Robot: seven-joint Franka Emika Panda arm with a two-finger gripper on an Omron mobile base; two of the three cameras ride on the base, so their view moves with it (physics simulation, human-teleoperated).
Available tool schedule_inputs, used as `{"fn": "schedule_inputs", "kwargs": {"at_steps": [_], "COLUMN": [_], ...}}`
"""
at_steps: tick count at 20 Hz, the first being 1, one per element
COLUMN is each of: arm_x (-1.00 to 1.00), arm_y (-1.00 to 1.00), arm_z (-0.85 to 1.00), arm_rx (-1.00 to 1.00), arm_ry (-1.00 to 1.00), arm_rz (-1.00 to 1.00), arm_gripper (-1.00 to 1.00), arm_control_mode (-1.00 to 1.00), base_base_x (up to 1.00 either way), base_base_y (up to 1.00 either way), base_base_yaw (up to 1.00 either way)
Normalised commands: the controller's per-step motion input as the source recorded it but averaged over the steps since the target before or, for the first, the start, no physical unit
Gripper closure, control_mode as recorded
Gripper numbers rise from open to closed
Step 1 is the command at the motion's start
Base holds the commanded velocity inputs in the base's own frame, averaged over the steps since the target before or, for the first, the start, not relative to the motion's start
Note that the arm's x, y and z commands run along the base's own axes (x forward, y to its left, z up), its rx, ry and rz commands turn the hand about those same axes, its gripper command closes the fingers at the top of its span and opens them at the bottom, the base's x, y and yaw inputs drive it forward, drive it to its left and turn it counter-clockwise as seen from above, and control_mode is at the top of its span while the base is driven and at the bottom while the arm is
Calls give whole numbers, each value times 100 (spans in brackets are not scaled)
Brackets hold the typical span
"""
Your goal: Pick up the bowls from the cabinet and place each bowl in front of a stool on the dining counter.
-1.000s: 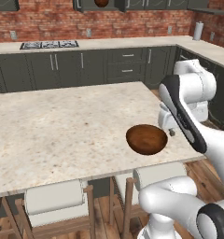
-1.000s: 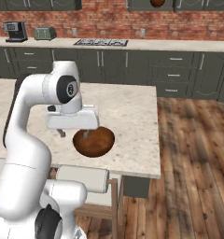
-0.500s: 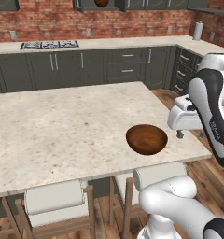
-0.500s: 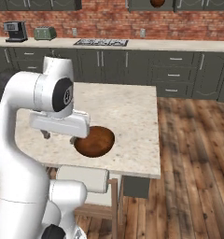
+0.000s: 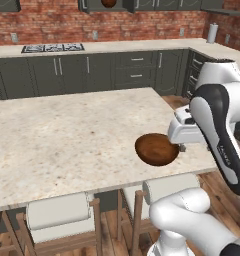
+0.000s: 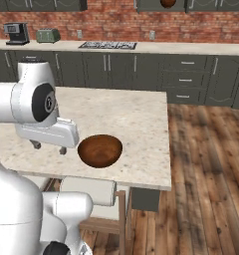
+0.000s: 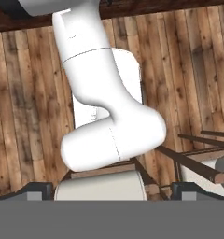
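So the arm just backed off the bowl (image 5: 157, 149). A second ago the gripper (image 6: 49, 145) was on the near side of it, and since then it has slid out past the near edge of the dining counter (image 5: 67, 135); in the right base view its two little fingers hang down beside the bowl, apart from it. They're spread as wide as they go and holding nothing. In the hand view the camera looks straight down at the wooden floor (image 7: 20, 93) and a stool (image 7: 97, 189), so the hand is past the edge of the slab now.

The bowl hasn't budged through any of that. It sits upright on the counter near the front corner, mouth up, right above the stool with the pale cushion (image 5: 167, 186). It's round, so there's no real long axis to speak of, just the opening facing the ceiling.

I'd call that bowl delivered. The second bowl (image 5: 108, 3) is up in the open wall cabinet (image 5: 137, 5) on the brick wall at the back, and the other stool (image 5: 57, 212) has no bowl in front of it yet, so I'd guess that's the next trip.
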Motion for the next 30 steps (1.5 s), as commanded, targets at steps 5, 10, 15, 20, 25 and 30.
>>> {"fn": "schedule_inputs", "kwargs": {"at_steps": [5,10,15,20,25,30], "arm_x": [-1,0,0,0,0,0], "arm_y": [0,0,0,0,0,0], "arm_z": [0,0,0,0,0,0], "arm_rx": [-6,0,0,0,0,0], "arm_ry": [-1,0,0,0,0,0], "arm_rz": [0,0,0,0,0,0], "arm_gripper": [-100,-100,-100,-100,-100,-100], "arm_control_mode": [-100,-100,100,100,100,100], "base_base_x": [0,0,0,-5,-5,-2], "base_base_y": [0,0,-4,-82,-100,-100], "base_base_yaw": [0,0,1,4,0,0]}}
